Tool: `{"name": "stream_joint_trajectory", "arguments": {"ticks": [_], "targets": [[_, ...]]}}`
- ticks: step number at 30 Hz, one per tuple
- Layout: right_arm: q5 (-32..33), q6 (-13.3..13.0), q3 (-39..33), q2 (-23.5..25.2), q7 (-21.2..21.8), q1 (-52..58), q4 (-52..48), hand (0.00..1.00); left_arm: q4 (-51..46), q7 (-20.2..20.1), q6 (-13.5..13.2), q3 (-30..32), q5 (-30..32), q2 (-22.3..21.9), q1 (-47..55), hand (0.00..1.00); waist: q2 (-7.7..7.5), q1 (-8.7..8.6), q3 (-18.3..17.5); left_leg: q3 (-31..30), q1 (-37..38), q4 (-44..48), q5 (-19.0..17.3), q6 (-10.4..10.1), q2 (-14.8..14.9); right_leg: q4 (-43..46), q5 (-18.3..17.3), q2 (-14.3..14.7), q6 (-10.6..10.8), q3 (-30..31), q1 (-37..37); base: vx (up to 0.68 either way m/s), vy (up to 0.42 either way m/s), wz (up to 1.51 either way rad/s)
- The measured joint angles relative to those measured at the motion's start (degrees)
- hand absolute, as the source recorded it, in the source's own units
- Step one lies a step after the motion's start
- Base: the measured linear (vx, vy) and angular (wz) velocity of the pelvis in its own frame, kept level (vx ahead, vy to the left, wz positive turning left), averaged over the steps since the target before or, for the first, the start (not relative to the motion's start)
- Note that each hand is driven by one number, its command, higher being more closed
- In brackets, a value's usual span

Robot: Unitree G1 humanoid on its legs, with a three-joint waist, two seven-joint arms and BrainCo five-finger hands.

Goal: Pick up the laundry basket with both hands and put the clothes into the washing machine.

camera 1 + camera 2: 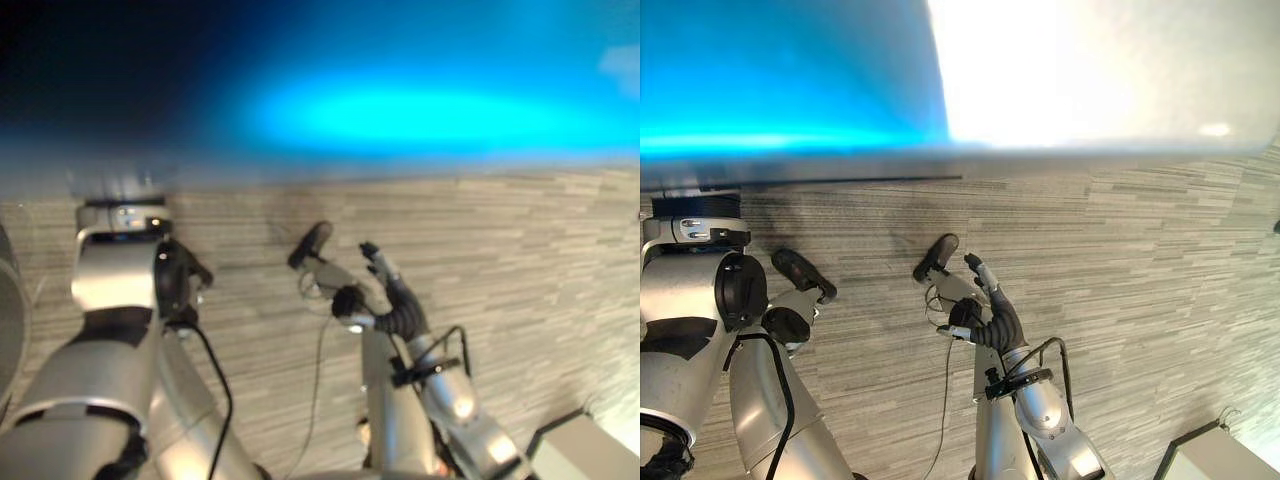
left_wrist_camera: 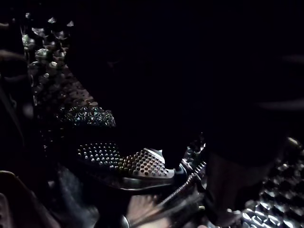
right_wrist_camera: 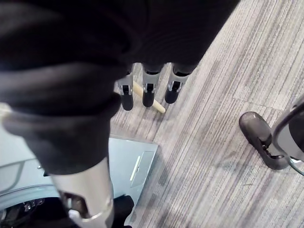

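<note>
I see a floor [image 1: 1160, 260] of narrow grey strips, light and dark streaks mixed, running across the whole scene. Along the floor's far edge lies a blurred blue band [image 1: 400, 110], glowing cyan at its middle; I cannot tell what it is. Beside the blue, also above the floor's far edge, sits a bright white glare [image 1: 1090, 70]. At the floor's near right corner the corner of a pale grey box [image 1: 1205, 455] juts in. A pale wooden stick [image 3: 159, 107] lies flat on the floor.
</note>
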Motion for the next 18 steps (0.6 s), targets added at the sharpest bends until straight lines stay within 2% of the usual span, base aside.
{"name": "stream_joint_trajectory", "arguments": {"ticks": [5,7,16,18], "targets": [[-0.1,0.0,0.1,-1.4,1.3,2.3,-1.7,0.0,3.3,-0.6,1.4,6.5,-0.8,-0.3,2.5,0.0,-1.0,0.38,0.8,-0.1,1.5,-0.9,0.5,-0.7,-0.1,-0.1,0.0,0.1,0.0,-0.6,1.3,0.06,-0.01,0.04],[-0.1,0.0,0.1,-3.2,1.8,2.7,-2.2,0.0,4.1,-0.7,3.0,7.2,-1.0,-0.3,3.3,0.0,-1.12,0.54,0.9,-0.4,1.5,-1.0,0.5,-0.8,-0.1,-0.1,0.0,0.3,-0.1,-0.6,1.4,0.06,-0.014,0.01],[-0.2,-0.8,0.1,-4.3,2.3,5.8,-4.0,0.0,9.6,-7.3,10.4,3.2,-0.3,3.0,5.4,0.0,-1.27,0.79,1.0,-1.0,1.6,-1.6,0.8,-1.0,-0.3,-0.7,0.0,0.7,-0.1,-1.1,2.0,0.06,-0.002,0.0],[-0.3,-1.0,0.1,-4.3,3.0,6.7,-3.8,0.0,9.7,-8.5,12.3,2.8,2.9,3.8,6.7,0.0,-1.26,0.82,1.0,-1.1,1.7,-1.6,0.9,-1.0,-0.4,-0.6,0.0,0.7,-0.1,-1.2,2.1,0.06,0.002,0.02]]}}
